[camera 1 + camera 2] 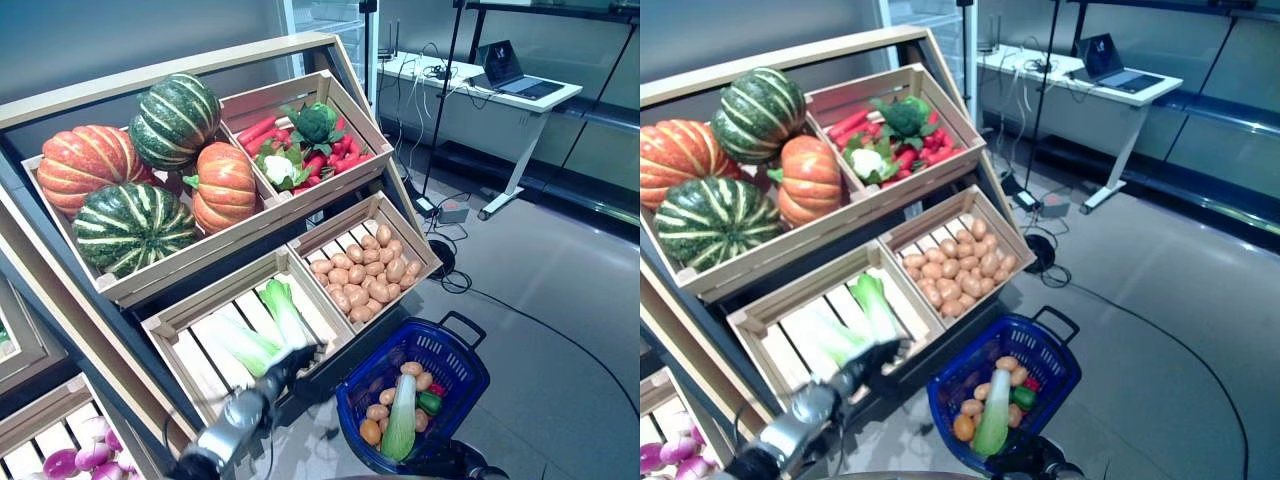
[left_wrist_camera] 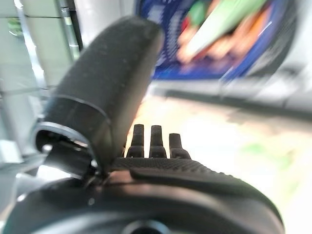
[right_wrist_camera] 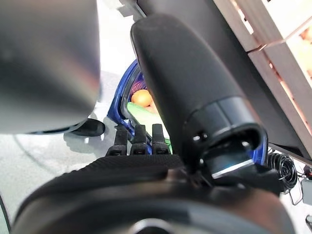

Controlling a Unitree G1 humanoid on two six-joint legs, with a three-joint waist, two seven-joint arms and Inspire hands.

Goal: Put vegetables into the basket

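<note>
A blue basket (image 1: 470,375) stands on the floor at the right, with a long pale green vegetable (image 1: 402,420), potatoes (image 1: 410,370) and a green pepper (image 1: 429,402) in it. My right hand (image 1: 455,462) is at its near rim, open and empty; its fingers (image 3: 136,139) point down over the basket (image 3: 123,100). My left hand (image 1: 293,358) is open and holds nothing. It reaches to the front edge of the wooden crate (image 1: 175,325) that holds leafy green stalks (image 1: 285,310). The thumb (image 2: 105,92) stands out and the fingers (image 2: 155,141) are straight.
The sloped wooden stand also carries a crate of potatoes (image 1: 365,270), pumpkins (image 1: 160,180), and a top crate of carrots, broccoli and cauliflower (image 1: 300,145). Purple bulbs (image 1: 75,455) lie in a low crate at the left. A desk with a laptop (image 1: 505,70) stands behind.
</note>
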